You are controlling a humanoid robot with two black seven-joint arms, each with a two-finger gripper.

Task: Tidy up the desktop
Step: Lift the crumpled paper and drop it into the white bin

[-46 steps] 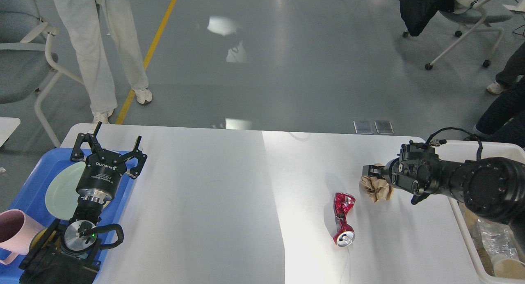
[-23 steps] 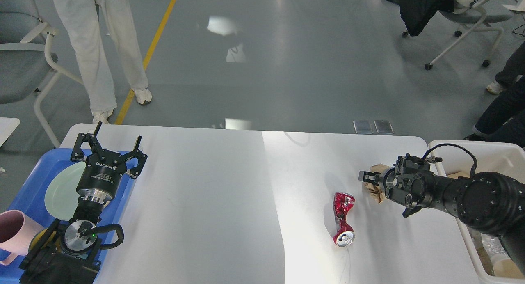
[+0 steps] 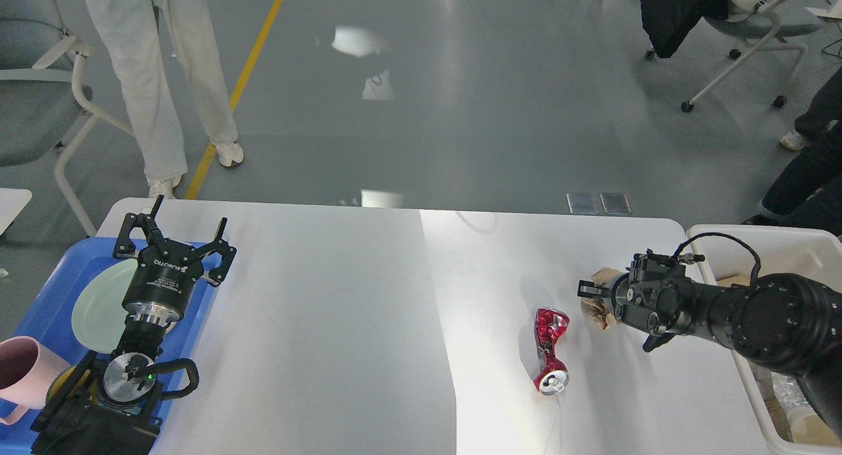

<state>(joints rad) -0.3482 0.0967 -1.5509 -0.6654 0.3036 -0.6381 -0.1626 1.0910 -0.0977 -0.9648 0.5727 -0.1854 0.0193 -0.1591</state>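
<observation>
Fingers, right: the right gripper lies low and side-on against a crumpled brown paper wad; whether its fingers pinch the wad or only press beside it, I cannot tell.
Fingers, left: the left gripper stands with its fingers spread wide, holding nothing, above the far edge of a blue tray.
Paper wad: it rests on the desktop, near the right edge.
Crushed red can: it lies just left of the wad, apart from it.
Desktop: large and white, filling the lower view between tray and white bin.
Tray load: pale green plate, pink mug.
Step in hand: likely clearing the wad into the bin.
Doing it well: grip the wad's bulk, not a loose flap; lift clear of the bin wall before crossing; keep the wrist off the can.
</observation>
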